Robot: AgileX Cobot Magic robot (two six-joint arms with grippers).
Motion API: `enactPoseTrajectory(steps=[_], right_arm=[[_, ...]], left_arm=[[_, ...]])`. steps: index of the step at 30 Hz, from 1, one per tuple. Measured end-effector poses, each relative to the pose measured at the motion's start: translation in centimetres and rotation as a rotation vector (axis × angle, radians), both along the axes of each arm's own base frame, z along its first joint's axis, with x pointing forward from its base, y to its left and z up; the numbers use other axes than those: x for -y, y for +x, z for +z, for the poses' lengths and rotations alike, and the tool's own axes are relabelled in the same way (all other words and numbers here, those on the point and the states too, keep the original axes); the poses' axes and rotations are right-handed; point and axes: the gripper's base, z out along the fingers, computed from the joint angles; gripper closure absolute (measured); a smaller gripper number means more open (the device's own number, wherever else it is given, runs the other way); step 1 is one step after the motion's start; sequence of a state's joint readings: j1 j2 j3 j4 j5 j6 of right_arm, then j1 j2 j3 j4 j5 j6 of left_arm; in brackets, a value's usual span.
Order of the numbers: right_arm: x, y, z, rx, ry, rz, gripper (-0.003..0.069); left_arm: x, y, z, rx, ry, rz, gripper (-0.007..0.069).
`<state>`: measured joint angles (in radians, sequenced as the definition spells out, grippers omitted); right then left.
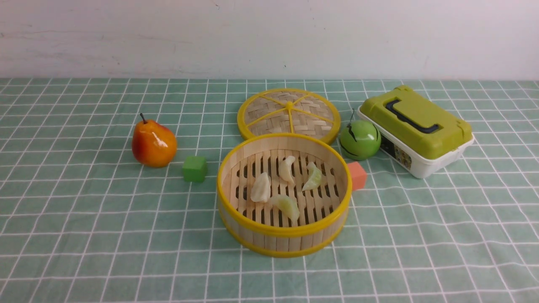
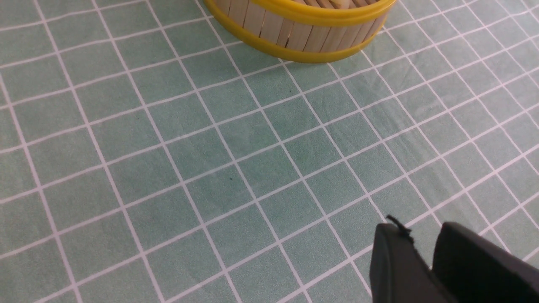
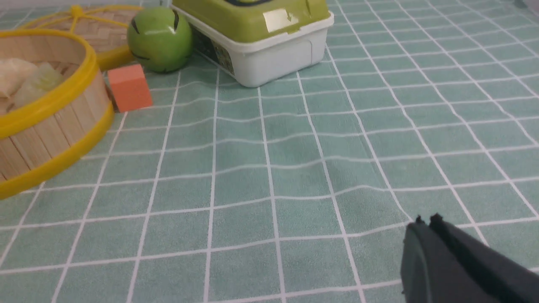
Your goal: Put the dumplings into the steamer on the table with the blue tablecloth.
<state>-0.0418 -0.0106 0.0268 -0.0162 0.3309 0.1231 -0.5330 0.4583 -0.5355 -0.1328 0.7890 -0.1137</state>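
You had the bench, under its teal grid cloth, with all the loading done as far as I could judge: the steamer stood near the middle, and the four dumplings lay on its slatted floor, two cream-white and two pale green, glossy and pleated, loosely spread, none stacked. No dumpling showed on the cloth. Your step, I judged, was the retreat; the next move called for nothing more than parking both arms clear of the basket wall. The left gripper hung empty over bare cloth near the steamer's front, its jaws a little apart. The right gripper was pressed closed and held nothing, well apart from the steamer.
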Motion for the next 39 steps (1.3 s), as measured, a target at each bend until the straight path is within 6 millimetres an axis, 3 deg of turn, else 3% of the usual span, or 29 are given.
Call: enactPoseTrajectory(steps=[39], right_arm=[[0.00,-0.13,-0.11,-0.037,0.003,-0.001,0.0658]], left_arm=[[-0.05,0.00,-0.04,0.000,0.008,0.001,0.0459]])
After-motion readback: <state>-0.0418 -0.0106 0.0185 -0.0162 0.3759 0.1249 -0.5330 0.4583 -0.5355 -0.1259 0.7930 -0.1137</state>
